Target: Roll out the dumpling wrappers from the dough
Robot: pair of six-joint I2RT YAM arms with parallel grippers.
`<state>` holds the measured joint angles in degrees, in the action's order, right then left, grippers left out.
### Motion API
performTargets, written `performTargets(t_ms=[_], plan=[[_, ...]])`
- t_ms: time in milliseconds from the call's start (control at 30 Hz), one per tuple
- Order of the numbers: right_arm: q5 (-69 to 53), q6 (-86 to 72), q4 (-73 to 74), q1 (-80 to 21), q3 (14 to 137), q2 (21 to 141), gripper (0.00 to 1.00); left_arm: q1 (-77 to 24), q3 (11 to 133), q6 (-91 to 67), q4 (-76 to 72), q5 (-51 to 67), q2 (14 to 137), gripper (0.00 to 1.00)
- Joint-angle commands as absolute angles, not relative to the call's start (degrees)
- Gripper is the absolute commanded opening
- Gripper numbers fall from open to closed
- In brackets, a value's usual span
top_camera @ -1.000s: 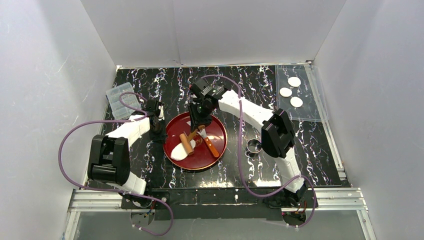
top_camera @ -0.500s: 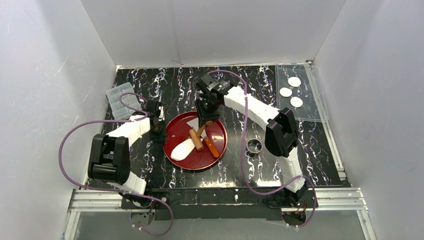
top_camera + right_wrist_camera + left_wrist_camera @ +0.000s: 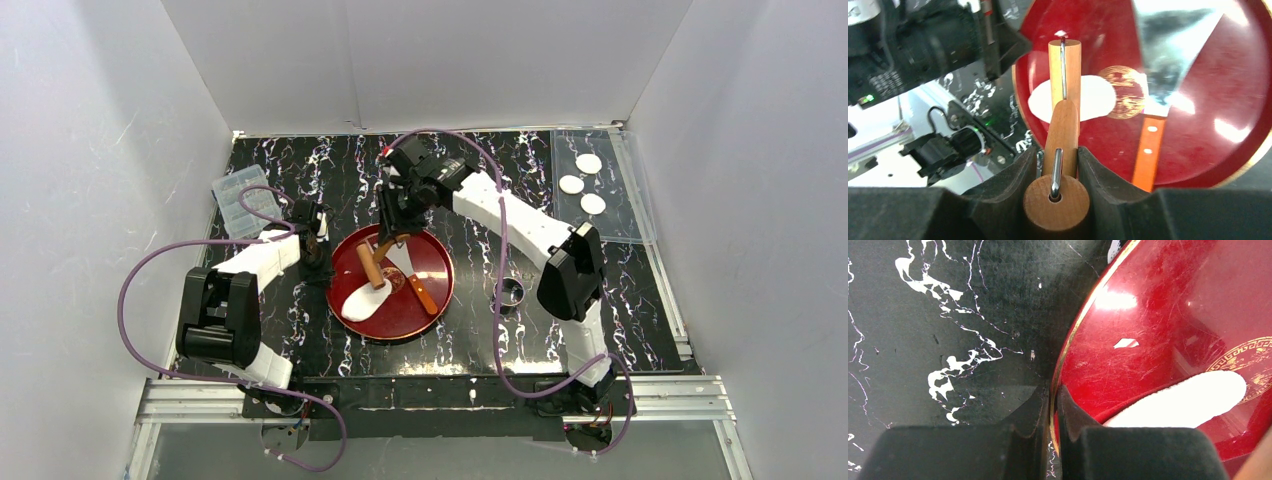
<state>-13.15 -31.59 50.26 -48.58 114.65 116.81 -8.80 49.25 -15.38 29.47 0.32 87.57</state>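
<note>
Two grippers are busy at the red plate point(image 3: 441, 258) in the middle of your black marbled table point(image 3: 300, 170). Your left gripper point(image 3: 1053, 396) has its jaws squeezed together on the plate's left rim, with the thin gold edge pinched between them. Your right gripper point(image 3: 1058, 157) reaches in from the far side, and its jaws are clamped on one handle of the wooden rolling pin point(image 3: 1064, 67). The pin tilts down toward the dough point(image 3: 362, 300). Its roller is over the dough, but you cannot tell if it presses on it. The dough is a soft white oblong, lying flat on the left part of the plate. A scraper point(image 3: 421, 292) with an orange handle lies on the plate too, just right of the pin. Three dumpling wrappers point(image 3: 571, 184), small white rounds, sit on a clear sheet point(image 3: 615, 228) at the far right corner, well apart from the plate. A small metal ring point(image 3: 510, 293) stands on the table near the plate's right side. A clear plastic box point(image 3: 243, 198) sits at the far left.
</note>
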Motion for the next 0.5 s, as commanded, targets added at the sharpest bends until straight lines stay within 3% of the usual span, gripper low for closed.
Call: performTargets(t_ms=[0, 467], plan=[[-22.01, -34.78, 44.95, -51.28, 113.62, 116.02, 0.01, -8.61, 50.10, -14.92, 30.24, -1.00, 87.81, 0.00], [-27.18, -34.56, 43.34, -54.05, 110.68, 118.32, 0.01, -8.61, 50.16, -14.77, 30.32, -1.92, 87.57, 0.00]])
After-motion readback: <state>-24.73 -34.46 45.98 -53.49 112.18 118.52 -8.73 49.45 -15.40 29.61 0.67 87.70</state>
